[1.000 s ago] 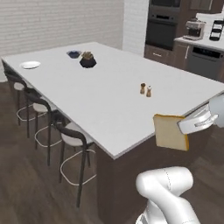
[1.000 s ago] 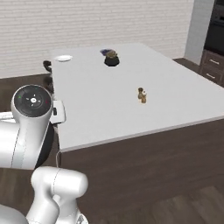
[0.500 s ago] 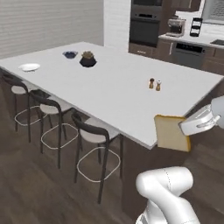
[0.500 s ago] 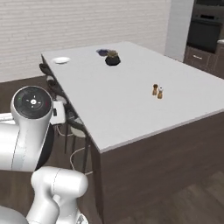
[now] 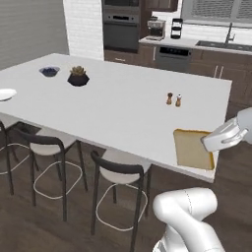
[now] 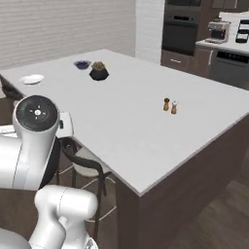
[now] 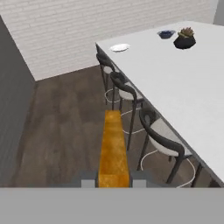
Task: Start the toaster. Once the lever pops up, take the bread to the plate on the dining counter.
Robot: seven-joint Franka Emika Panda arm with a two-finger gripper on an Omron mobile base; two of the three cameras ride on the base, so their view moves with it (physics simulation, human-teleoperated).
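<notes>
My gripper point(image 5: 209, 144) is shut on the bread point(image 5: 193, 148), a tan square slice with a darker crust, held upright over the near right corner of the dining counter point(image 5: 123, 110). In the hand view the bread point(image 7: 113, 148) shows edge-on between the fingertips of the gripper point(image 7: 113, 179), above the wooden floor beside the counter point(image 7: 175, 83). The white plate point(image 5: 5, 93) lies at the counter's far left end, also seen as the plate point(image 6: 32, 79) and the plate point(image 7: 119, 47). The toaster is out of view.
Dark stools point(image 5: 120, 170) line the counter's near side over the wooden floor. On the top stand a potted plant point(image 5: 78, 76), a small blue bowl point(image 5: 49, 71) and two shakers point(image 5: 173, 99). Wall ovens point(image 5: 120, 29) and a worktop run along the back.
The whole picture has shifted, so the base has driven along the counter and turned; the stools now show in front. The bread stays in my gripper as before.
</notes>
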